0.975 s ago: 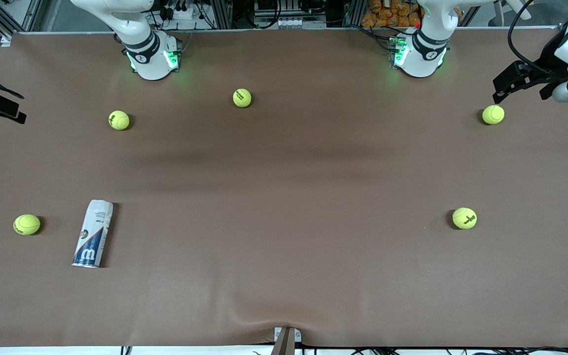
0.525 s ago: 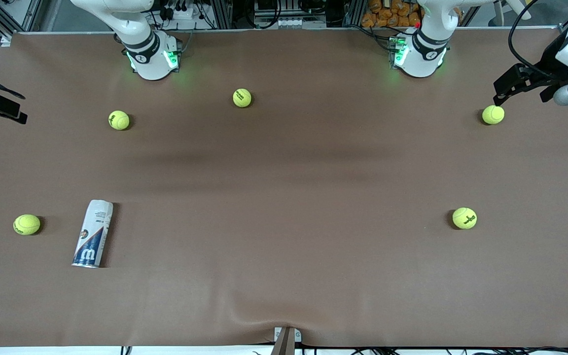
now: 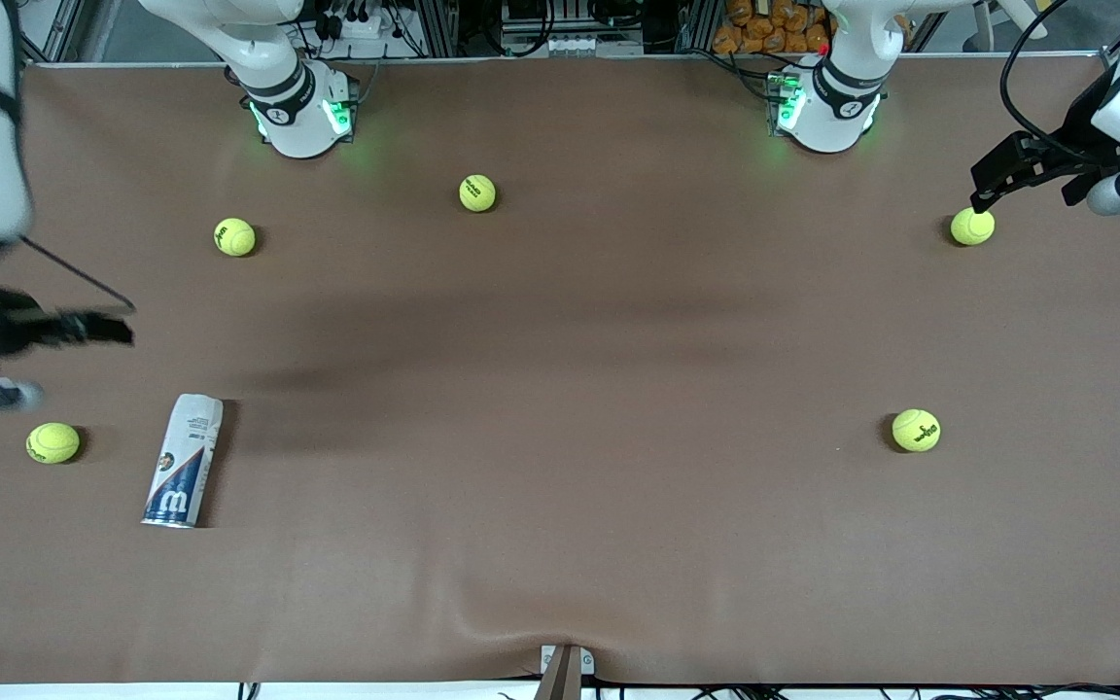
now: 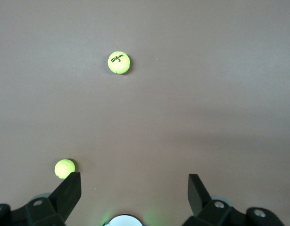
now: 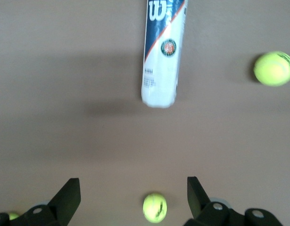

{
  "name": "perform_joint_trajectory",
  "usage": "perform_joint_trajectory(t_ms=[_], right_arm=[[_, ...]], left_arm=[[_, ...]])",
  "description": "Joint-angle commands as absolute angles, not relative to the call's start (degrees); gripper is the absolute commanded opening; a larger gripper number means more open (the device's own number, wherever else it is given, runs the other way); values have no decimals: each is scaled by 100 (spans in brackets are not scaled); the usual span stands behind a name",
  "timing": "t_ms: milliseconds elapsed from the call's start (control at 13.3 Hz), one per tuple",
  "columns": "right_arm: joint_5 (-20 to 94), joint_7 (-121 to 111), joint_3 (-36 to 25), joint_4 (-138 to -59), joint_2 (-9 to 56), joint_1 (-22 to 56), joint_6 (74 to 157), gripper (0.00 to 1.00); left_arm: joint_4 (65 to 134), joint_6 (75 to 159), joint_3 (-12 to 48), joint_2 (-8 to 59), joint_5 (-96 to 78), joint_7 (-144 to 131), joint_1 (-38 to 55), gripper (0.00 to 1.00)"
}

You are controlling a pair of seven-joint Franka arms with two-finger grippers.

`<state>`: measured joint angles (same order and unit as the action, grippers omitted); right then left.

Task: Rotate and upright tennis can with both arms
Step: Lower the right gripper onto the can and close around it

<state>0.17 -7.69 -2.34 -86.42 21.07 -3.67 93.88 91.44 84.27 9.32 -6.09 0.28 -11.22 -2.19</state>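
The tennis can [image 3: 181,460] lies on its side on the brown table toward the right arm's end. Its white end points toward the robots and its "W" end with the silver rim toward the front camera. It also shows in the right wrist view [image 5: 163,52]. My right gripper [image 3: 84,329] is open and empty in the air, above the table between the can and the bases; in its wrist view [image 5: 133,193] the fingers stand wide apart. My left gripper [image 3: 993,180] is open and empty over the left arm's end of the table [image 4: 134,188].
Several yellow-green tennis balls lie about: one beside the can [image 3: 52,442], two nearer the right arm's base [image 3: 234,236] [image 3: 477,192], one under the left gripper [image 3: 971,226], one nearer the camera [image 3: 916,430]. A clamp [image 3: 565,666] sits at the table's front edge.
My right arm has swung in from the table's end and its gripper now hangs close to the can. My left gripper has shifted slightly. The can and the balls have not moved.
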Motion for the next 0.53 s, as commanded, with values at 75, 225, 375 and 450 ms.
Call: perform_joint_trajectory(t_ms=[75,225,375,450], right_arm=[[-53,-1545,-193,-8455,2986,-588,10341,100],[17,-1705,-193,-8455,3434,-729,10817,100],[26,-1705,-185,-8446,3821,-660,11326,100],[26,-1714,-185,-8455,3980,-607,11555,100]], left_arm=[[9053,8385,967,-571,79,-1055,-246,100],[9053,8385,967,-545,79,-1055,-246,100],[9044,8385,967,-536,79,-1063,-237,100],[9053,8385,967,-527,79,-1063,-237,100]])
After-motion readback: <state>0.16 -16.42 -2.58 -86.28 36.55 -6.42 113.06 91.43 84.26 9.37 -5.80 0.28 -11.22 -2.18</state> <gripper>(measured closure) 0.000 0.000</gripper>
